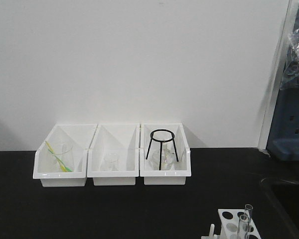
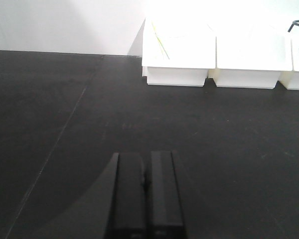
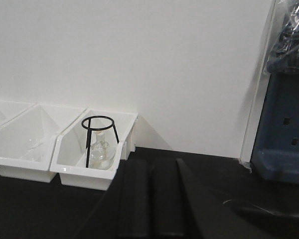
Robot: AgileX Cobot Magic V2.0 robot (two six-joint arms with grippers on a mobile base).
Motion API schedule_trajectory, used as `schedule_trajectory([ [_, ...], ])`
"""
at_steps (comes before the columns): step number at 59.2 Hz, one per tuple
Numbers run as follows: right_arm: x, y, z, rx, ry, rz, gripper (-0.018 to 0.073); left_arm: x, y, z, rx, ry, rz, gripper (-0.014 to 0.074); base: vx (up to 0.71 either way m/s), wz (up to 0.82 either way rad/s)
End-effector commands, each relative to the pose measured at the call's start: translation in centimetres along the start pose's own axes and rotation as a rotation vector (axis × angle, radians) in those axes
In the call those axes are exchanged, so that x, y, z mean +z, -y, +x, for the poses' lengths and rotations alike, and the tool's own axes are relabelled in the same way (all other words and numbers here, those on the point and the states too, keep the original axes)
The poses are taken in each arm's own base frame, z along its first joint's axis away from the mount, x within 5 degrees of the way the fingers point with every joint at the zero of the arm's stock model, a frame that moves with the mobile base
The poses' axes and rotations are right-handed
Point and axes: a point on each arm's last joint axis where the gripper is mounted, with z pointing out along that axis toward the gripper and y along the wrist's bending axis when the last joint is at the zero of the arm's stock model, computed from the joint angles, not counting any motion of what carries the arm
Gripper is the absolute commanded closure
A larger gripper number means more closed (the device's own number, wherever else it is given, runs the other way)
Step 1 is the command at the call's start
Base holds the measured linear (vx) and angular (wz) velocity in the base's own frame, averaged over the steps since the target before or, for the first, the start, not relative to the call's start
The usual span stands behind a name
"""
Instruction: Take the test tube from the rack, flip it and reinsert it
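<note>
The rack (image 1: 235, 225) is a small white plastic piece with a top plate pierced by round holes, sitting at the near right of the black tabletop (image 1: 114, 209), cut off by the bottom edge of the front view so its base is hidden. Two clear glass test tubes (image 1: 246, 221) stand upright in its holes, thin-walled and nearly see-through; only their upper parts show. A small white post rises just left of the rack, too cropped to identify.

At the far side of the table, against the plain white wall, three white open-fronted bins (image 1: 113, 154) sit side by side, touching, glossy with sloped walls. The left bin holds clear glassware and a yellow-green stick (image 1: 57, 157). The middle one holds a small clear beaker (image 1: 110, 162), faint against the white. The right one holds a black wire tripod stand (image 1: 162, 148) with a ring top, and a clear flask (image 3: 100, 152) under it.

The tabletop is matte black. At the far right stands a blue-grey perforated unit (image 1: 291, 124) with crinkled clear plastic above it, only partly in view.

The left gripper (image 2: 145, 191) shows flat black fingers pressed together over bare table. The right gripper (image 3: 150, 199) likewise has its dark fingers side by side with no gap, holding nothing, and is pointed toward the wall.
</note>
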Motion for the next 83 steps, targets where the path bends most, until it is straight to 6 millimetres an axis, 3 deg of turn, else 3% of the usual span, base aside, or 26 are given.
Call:
schedule_trajectory([
  [1,-0.4,-0.1,-1.7,-0.011,0.102,-0.019,0.0571,-0.1,0.2,-0.7,-0.004,0.092,0.019,0.0603,0.0,0.0],
  [22,-0.4,-0.1,-1.7,-0.02,0.098,-0.017,0.0571,-0.1,0.2,-0.7,-0.004,0.092,0.019,0.0603,0.0,0.0],
  [29,-2.1,0.1,-1.0,0.024,0.117,0.007,0.0571,-0.1,0.2,-0.7,-0.004,0.092,0.019,0.0603,0.0,0.0],
  [36,-4.7,0.6,3.0,0.112,0.12,0.083,0.0571,-0.1,0.2,-0.7,-0.004,0.092,0.019,0.0603,0.0,0.0],
  [45,-7.4,0.7,10.6,0.138,0.073,0.193,0.0571,-0.1,0.2,-0.7,-0.004,0.092,0.019,0.0603,0.0,0.0],
  [52,-8.4,0.5,13.8,0.136,0.066,0.22,0.0571,-0.1,0.2,-0.7,-0.004,0.092,0.019,0.0603,0.0,0.0],
  [83,-8.5,0.5,14.1,0.113,0.029,0.223,0.0571,-0.1,0.2,-0.7,-0.004,0.092,0.019,0.0603,0.0,0.0],
])
